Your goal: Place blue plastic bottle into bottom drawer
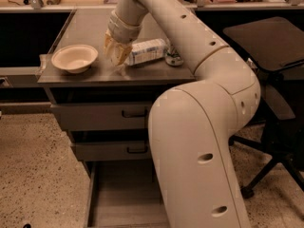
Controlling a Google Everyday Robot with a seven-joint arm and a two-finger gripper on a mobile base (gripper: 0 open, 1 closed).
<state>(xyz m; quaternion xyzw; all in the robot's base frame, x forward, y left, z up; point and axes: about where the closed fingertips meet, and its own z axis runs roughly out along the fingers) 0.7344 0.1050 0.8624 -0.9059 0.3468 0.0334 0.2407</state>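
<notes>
One bowl (74,58); one blue plastic bottle (147,51); two upper drawers (95,117); one bottom drawer (123,201); one chair (266,46); one claw (116,51), over the tabletop (85,27) beside the bottle.

Big cream-white arm (199,141), smooth rounded shells, small dark oval holes down the casing, ribbed paler cuff (124,30) right behind the yellowish gripper (116,51), gripper low over the cabinet top (95,72).

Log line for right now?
bottle: on its side on counter | gripper: at its end nearer bowl | bottom drawer: open, bottle not inside
</notes>
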